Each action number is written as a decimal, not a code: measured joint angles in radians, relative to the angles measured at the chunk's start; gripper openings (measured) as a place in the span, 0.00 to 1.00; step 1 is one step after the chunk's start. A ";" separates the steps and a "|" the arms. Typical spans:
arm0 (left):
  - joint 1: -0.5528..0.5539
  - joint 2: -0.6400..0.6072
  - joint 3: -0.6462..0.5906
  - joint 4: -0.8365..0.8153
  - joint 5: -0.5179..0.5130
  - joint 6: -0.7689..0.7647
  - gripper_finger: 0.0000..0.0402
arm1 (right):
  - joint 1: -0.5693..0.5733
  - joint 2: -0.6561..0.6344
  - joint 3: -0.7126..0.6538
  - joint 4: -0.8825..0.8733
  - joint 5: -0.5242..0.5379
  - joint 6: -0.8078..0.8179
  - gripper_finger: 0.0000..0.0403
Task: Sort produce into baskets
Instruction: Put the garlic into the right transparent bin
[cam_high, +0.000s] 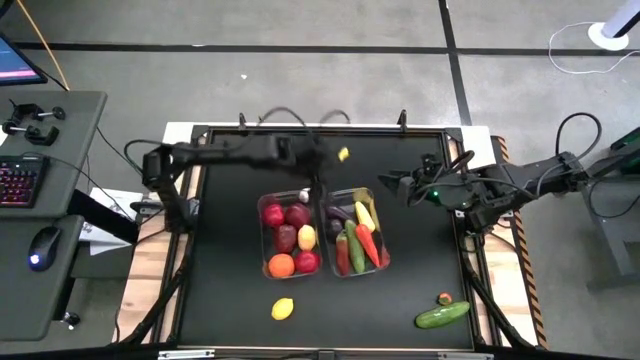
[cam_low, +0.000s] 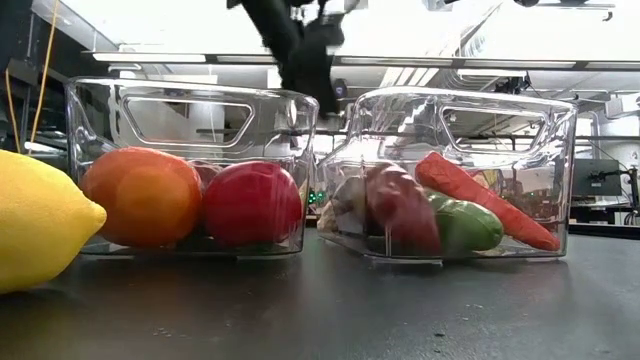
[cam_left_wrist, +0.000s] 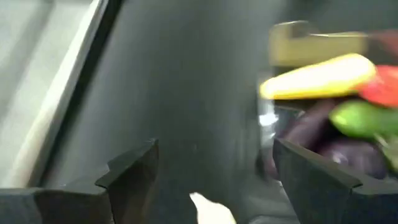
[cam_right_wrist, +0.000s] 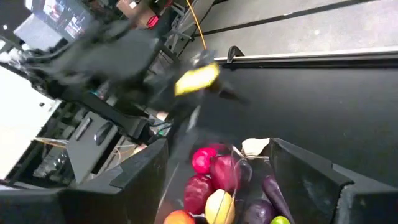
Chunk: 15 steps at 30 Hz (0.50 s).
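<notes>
Two clear baskets stand side by side mid-table. The left basket (cam_high: 262, 250) holds red apples (cam_high: 285, 215), an orange (cam_high: 281, 265) and a lemon (cam_high: 307, 237). The right basket (cam_high: 330, 272) holds a carrot (cam_high: 367, 243), cucumbers, an eggplant (cam_high: 338, 213) and a yellow piece (cam_high: 364, 214). My left gripper (cam_high: 318, 188) hangs open over the baskets' far ends, and a small white piece (cam_high: 305, 195) lies just beside it. Its fingers stand wide apart in the left wrist view (cam_left_wrist: 214, 174). My right gripper (cam_high: 393, 184) is open and empty, right of the baskets' far end.
A loose lemon (cam_high: 283, 309) lies near the front edge and shows large in the low view (cam_low: 40, 220). A cucumber (cam_high: 442, 315) and a small red piece (cam_high: 444, 298) lie at the front right. A desk with keyboard and mouse stands off the table's left.
</notes>
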 joint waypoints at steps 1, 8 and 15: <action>0.045 0.000 -0.022 0.003 0.048 -0.068 0.75 | 0.000 0.000 0.000 0.000 0.000 0.006 0.67; 0.278 0.051 -0.130 -0.012 0.440 -0.412 0.75 | 0.000 0.002 0.000 0.001 0.000 0.014 0.67; 0.345 0.182 -0.130 -0.093 0.609 -0.534 0.73 | -0.003 0.013 0.000 0.000 0.005 0.034 0.67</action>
